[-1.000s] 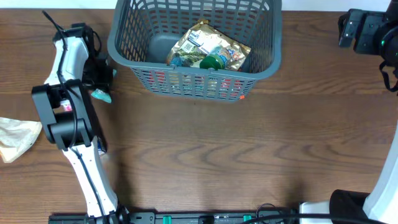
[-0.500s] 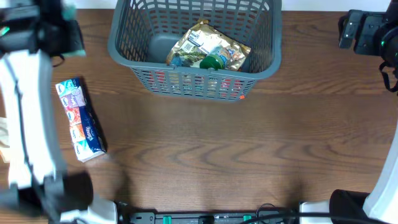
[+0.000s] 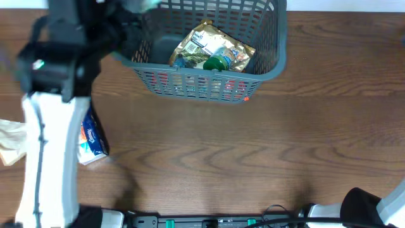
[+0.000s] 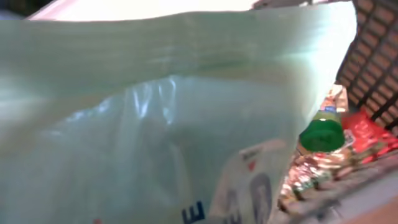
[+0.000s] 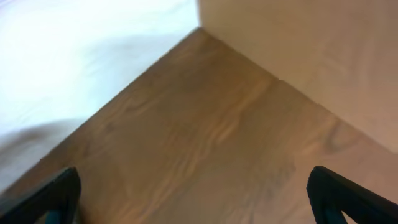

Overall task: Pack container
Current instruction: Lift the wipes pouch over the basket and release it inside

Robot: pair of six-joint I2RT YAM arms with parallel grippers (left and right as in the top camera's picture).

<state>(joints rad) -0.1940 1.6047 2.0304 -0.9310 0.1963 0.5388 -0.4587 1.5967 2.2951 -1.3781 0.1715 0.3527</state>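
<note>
Power strip: a black strip runs along the near edge of the wooden table.
Right gripper: seen only from its own wrist camera, the right gripper shows two dark fingertips in the lower corners. They are spread wide with nothing between them, above bare wood.
Tissue pack: a soft pack of tissues lies flat on the table at the near left, partly hidden under the left arm. It is white and blue, with a blue oval logo too small to read.
Paper bag: a crumpled beige bag lies at the left edge of the table.
Left arm: the left arm, white and black and blurred, stretches from the near left to the basket's far left corner.
Left gripper: the left gripper is raised over that corner. Its fingers are hidden behind the packet it carries.
Packet: a pale green, see-through plastic packet fills the left wrist view. Its blue printed letters are cut off and unreadable.
Basket: the dark grey slotted basket stands upright at the far centre of the table.
Inside the basket: a shiny foil snack bag with a white and blue label, its text too small to read. A green bottle cap is against it, and a red wrapper lies by the near wall.
</note>
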